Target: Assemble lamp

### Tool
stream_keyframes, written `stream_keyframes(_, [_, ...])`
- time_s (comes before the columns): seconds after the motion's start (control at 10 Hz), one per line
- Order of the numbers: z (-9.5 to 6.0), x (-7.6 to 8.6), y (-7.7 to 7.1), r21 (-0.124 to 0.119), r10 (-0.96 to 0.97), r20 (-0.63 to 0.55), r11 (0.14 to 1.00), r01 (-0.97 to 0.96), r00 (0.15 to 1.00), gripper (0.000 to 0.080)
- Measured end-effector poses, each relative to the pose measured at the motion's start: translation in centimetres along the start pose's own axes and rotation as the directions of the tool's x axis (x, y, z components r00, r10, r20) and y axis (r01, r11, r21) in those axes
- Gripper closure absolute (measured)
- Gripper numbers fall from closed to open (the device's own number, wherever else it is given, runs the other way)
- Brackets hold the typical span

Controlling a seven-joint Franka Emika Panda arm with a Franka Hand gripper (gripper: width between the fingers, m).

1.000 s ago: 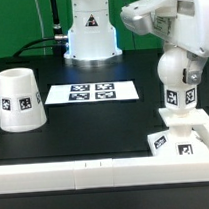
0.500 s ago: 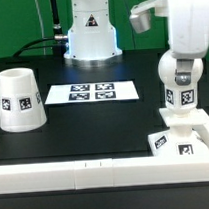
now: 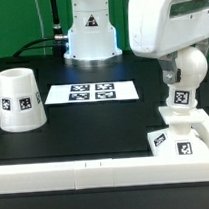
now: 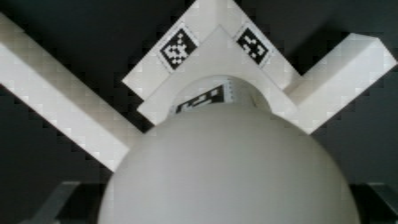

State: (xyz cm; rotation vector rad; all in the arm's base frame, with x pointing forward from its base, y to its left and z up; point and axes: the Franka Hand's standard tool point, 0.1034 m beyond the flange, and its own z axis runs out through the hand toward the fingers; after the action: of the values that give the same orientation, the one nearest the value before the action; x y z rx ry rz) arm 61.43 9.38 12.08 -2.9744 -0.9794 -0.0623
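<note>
The round bulb (image 3: 193, 67) stands upright on its stem (image 3: 179, 98), seated in the flat square base (image 3: 163, 141) at the exterior view's right front. My arm (image 3: 163, 29) hangs over it and hides the bulb's top. In the wrist view the bulb (image 4: 222, 160) fills the space between my fingers (image 4: 59, 205), and the gripper (image 4: 214, 208) is closed on it with a jaw on each side. The base (image 4: 214, 48) shows beyond the bulb. The tapered shade (image 3: 17, 98) stands alone at the exterior view's left.
The marker board (image 3: 92, 91) lies flat in the middle of the black table. A low white wall (image 3: 87, 174) runs along the front edge and turns a corner round the base (image 4: 54, 90). The robot's white pedestal (image 3: 91, 33) stands at the back.
My arm has stayed over the bulb, so its top is still covered. The bulb has turned with the gripper; the base and shade have stayed put.
</note>
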Motion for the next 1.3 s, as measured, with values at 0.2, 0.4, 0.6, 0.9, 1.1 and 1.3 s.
stream_keyframes(0.2, [0.0, -0.03, 0.05, 0.0, 0.103, 0.0, 0.995, -0.103, 0.995, 0.0221])
stream_keyframes(0.4, [0.01, -0.09, 0.16, -0.001, 0.261, 0.0, 0.965, -0.261, 0.965, 0.022])
stream_keyframes(0.6, [0.1, -0.44, 0.51, 0.03, 0.452, -0.001, 0.892, -0.451, 0.892, 0.0219])
stream_keyframes(0.9, [0.18, -0.64, 0.74, 0.045, 0.705, 0.009, 0.708, -0.705, 0.709, 0.0219])
stream_keyframes(1.1, [0.24, -0.62, 0.73, 0.05, 0.816, 0.021, 0.576, -0.816, 0.577, 0.022])
stream_keyframes(1.3, [0.31, -0.59, 0.45, 0.056, 0.929, 0.049, 0.365, -0.929, 0.368, 0.0219])
